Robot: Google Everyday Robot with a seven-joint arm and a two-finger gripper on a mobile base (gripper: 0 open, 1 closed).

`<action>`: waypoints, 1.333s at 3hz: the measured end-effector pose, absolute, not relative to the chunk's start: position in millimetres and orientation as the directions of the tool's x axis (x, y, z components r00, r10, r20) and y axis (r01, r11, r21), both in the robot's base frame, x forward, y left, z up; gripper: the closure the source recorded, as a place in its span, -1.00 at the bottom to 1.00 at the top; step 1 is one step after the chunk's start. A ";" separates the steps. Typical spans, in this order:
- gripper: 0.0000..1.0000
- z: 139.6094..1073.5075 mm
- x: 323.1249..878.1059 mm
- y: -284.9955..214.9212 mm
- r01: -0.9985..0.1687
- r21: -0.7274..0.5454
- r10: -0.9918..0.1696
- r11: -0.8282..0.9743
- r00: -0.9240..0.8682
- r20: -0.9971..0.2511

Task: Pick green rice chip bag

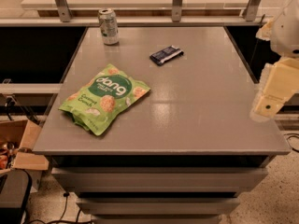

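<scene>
The green rice chip bag (105, 99) lies flat on the left front part of the grey table (196, 106). It is lime green with a dark green circle, white "dang" lettering and pictures of round tan chips. My gripper (267, 107) hangs at the right edge of the view, by the table's right edge, far to the right of the bag. It holds nothing that I can see.
A silver drink can (108, 26) stands at the table's back left. A small dark blue wrapped bar (166, 55) lies at the back middle. A railing with metal posts (177, 3) runs behind the table. A cardboard box (18, 148) sits on the floor at the left.
</scene>
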State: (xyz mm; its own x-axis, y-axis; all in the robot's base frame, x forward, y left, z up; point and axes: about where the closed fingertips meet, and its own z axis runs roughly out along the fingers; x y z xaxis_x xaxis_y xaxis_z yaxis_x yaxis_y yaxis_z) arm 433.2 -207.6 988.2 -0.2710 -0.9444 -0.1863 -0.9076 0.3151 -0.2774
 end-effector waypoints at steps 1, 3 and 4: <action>-1.00 989.6 435.6 -205.7 -0.908 -0.281 -0.945 0.309 -0.261 -0.197; -1.00 990.9 442.7 -158.8 -0.931 -0.253 -0.945 0.264 -0.197 -0.262; -1.00 984.4 442.3 -116.2 -0.960 -0.245 -0.951 0.139 -0.060 -0.303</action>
